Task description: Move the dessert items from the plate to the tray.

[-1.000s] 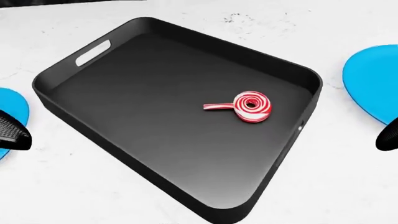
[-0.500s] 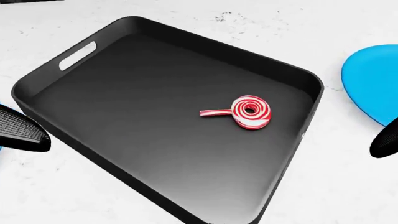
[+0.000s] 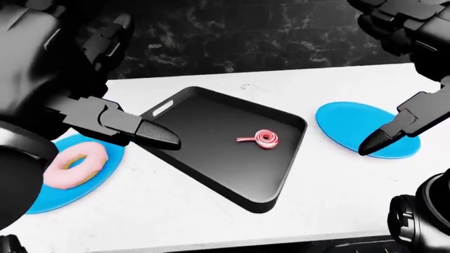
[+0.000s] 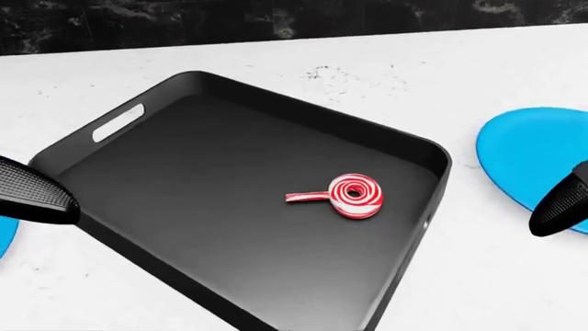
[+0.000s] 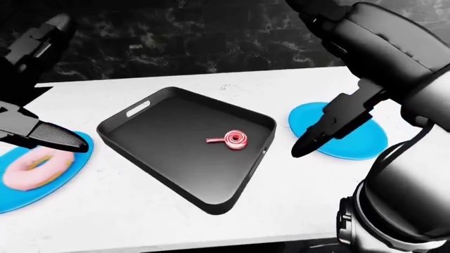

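A black tray (image 3: 204, 124) with a handle slot lies on the white counter, turned at an angle. A red-and-white swirl lollipop (image 3: 266, 138) lies inside it, right of the middle; it also shows in the head view (image 4: 353, 195). A pink donut (image 3: 74, 164) sits on a blue plate (image 3: 53, 196) left of the tray. My left hand (image 3: 105, 113) hovers open above that plate, one fingertip (image 3: 163, 138) over the tray's left rim. My right hand (image 3: 404, 121) is open, one fingertip (image 3: 371, 145) above a second blue plate (image 3: 344, 121) right of the tray, which shows nothing on it.
A dark marbled wall (image 3: 246, 37) runs behind the counter at the top of the views. The counter's near edge (image 3: 211, 245) crosses the bottom of the eye views. My right arm (image 5: 394, 58) fills the right eye view's upper right.
The head camera has tilted up: the tray and lollipop sit lower in the picture and the dark wall now shows at the top. The lollipop lies still in the tray.
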